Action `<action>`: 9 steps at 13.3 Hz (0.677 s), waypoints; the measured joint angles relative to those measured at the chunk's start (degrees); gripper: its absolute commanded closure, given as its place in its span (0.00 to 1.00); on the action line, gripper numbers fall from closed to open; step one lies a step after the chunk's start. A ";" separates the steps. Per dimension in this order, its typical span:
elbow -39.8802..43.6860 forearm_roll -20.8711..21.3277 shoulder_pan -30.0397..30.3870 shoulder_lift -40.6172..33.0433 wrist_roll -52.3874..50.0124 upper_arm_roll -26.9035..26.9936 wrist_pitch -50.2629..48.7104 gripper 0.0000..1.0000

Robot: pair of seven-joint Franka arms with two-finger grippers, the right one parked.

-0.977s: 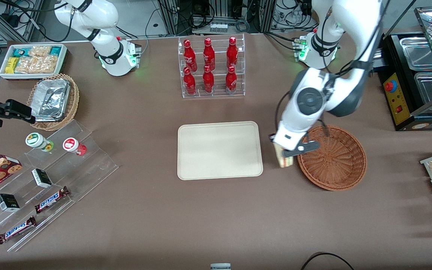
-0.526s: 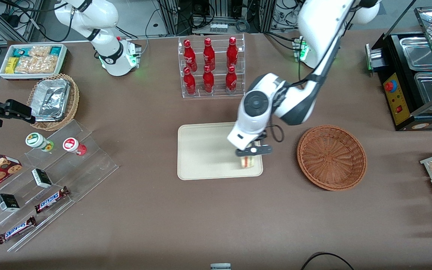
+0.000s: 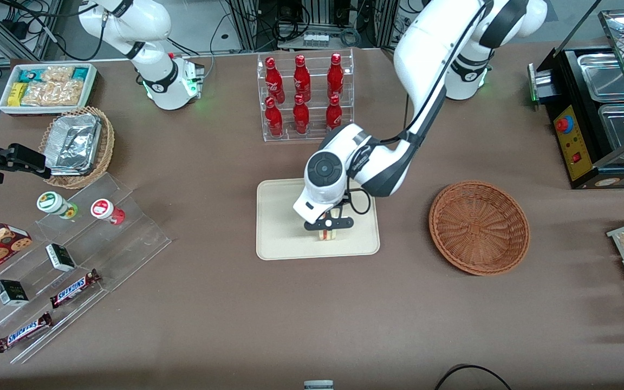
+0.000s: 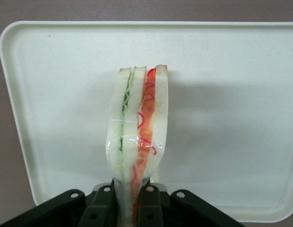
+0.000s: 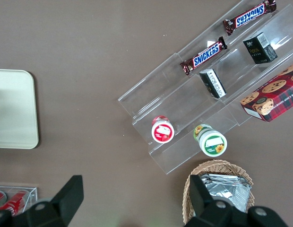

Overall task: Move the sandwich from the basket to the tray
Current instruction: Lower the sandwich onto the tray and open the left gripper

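- Sandwich [image 4: 137, 142] is pinched between the two fingers of the pincer [image 3: 329, 226], which is closed on its lower end — the bread slices and the red and green filling stick out past the fingertips.
- It is wrapped in a clear film, as the wrist view shows, so the surface is probably a little slippery.
- The pincer with its load is above the tray [image 3: 279, 216], over the part of the tray that is nearer to the front camera.
- I cannot tell whether the free end of the sandwich touches the tray or hangs just above it; the shadow on the tray beside the sandwich suggests a small gap.
- The basket [image 3: 479, 226] lies well apart from the pincer, toward the working arm's end of the table, and nothing is in it.
- By my judgement the step in hand is the placing itself — the carrying part looks finished, because the sandwich is already inside the rim of the tray.
- The next move calls for going down gently until the sandwich rests on the tray, then opening the fingers and lifting the pincer straight up.
- One risk: the wedge stands on a narrow edge, so it may fall on its side when released, which is harmless if it stays inside the rim.
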 measured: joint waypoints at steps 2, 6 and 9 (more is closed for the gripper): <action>1.16 -0.35 -0.02 0.91 -0.11 0.00 -0.07 1.00; 2.46 -0.96 -0.19 1.77 -2.53 -0.49 -0.14 1.00; 2.60 -0.96 -0.23 2.49 -3.05 -0.54 -0.15 1.00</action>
